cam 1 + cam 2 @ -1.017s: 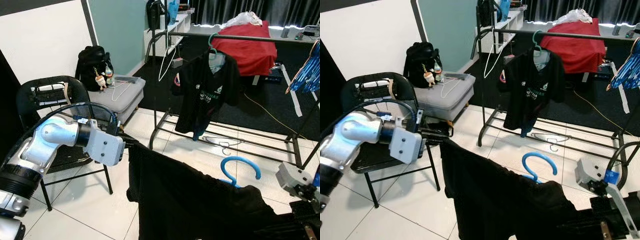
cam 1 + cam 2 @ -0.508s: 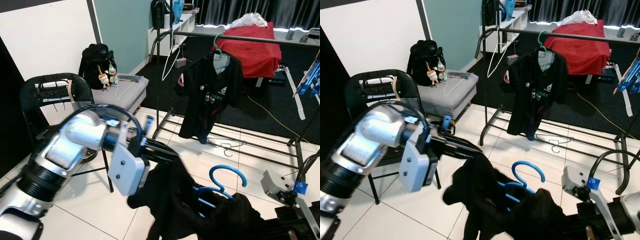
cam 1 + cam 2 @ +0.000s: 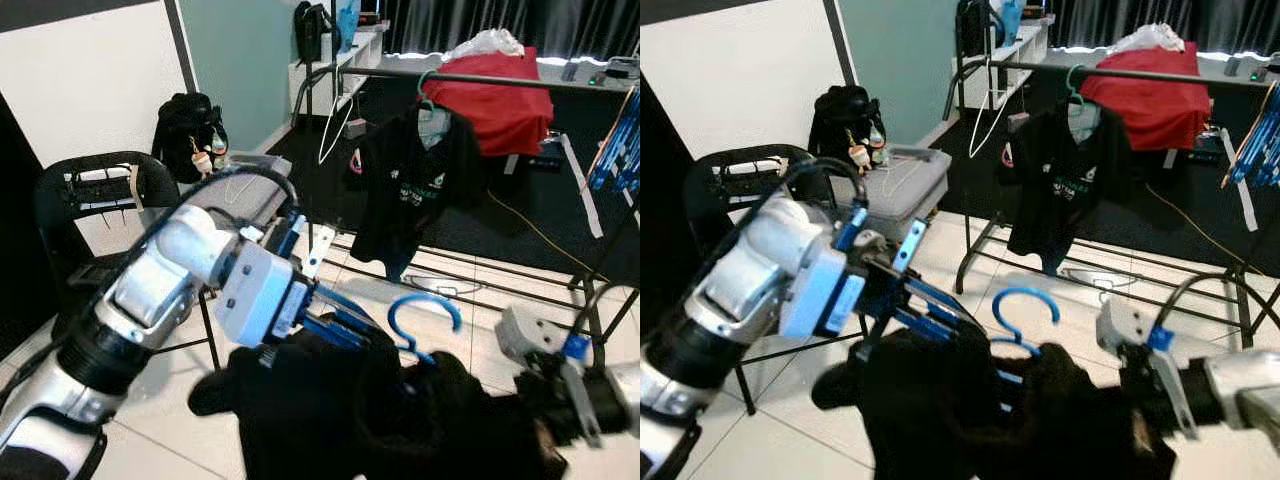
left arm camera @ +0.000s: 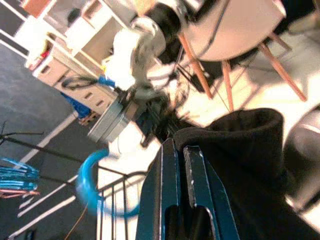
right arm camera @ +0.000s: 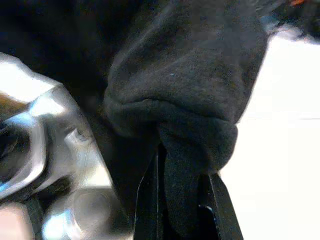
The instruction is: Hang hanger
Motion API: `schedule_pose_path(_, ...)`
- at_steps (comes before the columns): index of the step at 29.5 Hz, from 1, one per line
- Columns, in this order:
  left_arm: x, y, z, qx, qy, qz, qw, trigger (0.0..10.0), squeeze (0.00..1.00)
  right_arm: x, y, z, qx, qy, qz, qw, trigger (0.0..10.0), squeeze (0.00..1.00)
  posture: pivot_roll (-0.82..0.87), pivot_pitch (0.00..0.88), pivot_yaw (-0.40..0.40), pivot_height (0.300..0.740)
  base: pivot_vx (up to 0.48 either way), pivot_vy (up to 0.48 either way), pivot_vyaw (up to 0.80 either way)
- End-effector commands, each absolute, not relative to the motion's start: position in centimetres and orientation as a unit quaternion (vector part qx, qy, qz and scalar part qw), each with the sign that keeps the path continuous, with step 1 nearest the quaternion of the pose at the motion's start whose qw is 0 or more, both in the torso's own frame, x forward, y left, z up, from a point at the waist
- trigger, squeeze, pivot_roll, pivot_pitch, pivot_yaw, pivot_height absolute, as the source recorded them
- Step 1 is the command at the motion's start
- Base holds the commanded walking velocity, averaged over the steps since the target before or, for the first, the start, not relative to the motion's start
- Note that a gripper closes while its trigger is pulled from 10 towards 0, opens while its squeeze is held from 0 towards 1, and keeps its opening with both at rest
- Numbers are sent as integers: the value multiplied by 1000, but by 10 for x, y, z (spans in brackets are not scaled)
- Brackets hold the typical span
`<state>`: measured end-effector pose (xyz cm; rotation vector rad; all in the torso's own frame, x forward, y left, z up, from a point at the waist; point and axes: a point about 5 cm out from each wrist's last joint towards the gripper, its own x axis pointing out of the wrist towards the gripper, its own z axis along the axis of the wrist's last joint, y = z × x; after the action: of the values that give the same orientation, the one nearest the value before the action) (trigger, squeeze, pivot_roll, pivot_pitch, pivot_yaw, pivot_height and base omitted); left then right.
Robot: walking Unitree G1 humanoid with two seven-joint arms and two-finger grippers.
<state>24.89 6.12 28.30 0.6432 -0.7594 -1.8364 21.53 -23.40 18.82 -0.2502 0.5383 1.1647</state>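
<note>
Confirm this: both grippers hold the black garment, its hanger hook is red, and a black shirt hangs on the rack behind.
Not quite. The hanger hook is blue, as the right eye view shows. Both the left gripper and right gripper do hold the black garment, and a black shirt hangs on the rack.

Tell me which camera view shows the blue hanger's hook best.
The right eye view: the blue hanger hook stands sharp and whole above the black garment. The left eye view shows it too, slightly blurrier. The left wrist view gives a blurred arc; the right wrist view, just cloth.

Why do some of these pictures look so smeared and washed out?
Left wrist view: the blue hanger smears into a streak, motion blur. Right wrist view: the floor beside the black garment is blown out white. Eye views: the left arm looks soft, the clothes rack sharper.
</note>
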Motion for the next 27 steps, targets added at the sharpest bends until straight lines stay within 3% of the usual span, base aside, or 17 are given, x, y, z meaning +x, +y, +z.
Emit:
schedule_pose_path(1,247,54,281,254,-316,-756,514,10000,0,220,-231,190,-123,230,533,805,10000,0,-166,0,43,740,0,0,0)
schedule_pose_path(2,247,54,281,254,-316,-756,514,10000,0,220,-231,190,-123,230,533,805,10000,0,-166,0,43,740,0,0,0)
schedule_pose_path(3,250,50,280,239,-310,-748,536,10000,208,222,-229,191,-118,216,529,812,10000,0,-167,0,44,740,0,0,0)
schedule_pose_path(5,253,49,280,227,-303,-745,549,10000,208,224,-227,192,-115,208,529,815,10000,0,-167,0,44,740,0,0,0)
schedule_pose_path(6,256,47,282,222,-308,-731,567,10000,1000,225,-224,193,-112,198,530,817,10000,0,-169,0,46,740,0,0,0)
schedule_pose_path(15,252,35,288,242,-344,-706,570,10000,1000,235,-215,190,-114,173,510,835,10000,0,-167,0,48,740,0,0,0)
schedule_pose_path(23,258,44,297,245,-344,-693,584,10000,1000,232,-213,192,-107,164,521,831,10000,0,-166,0,51,740,0,0,0)
schedule_pose_path(25,263,51,304,238,-345,-684,597,10000,1000,229,-214,195,-103,158,530,827,10000,0,-169,0,53,740,0,0,0)
schedule_pose_path(27,278,74,318,234,-329,-662,631,10000,1000,218,-220,203,-98,153,552,814,10000,0,-169,0,54,740,0,0,0)
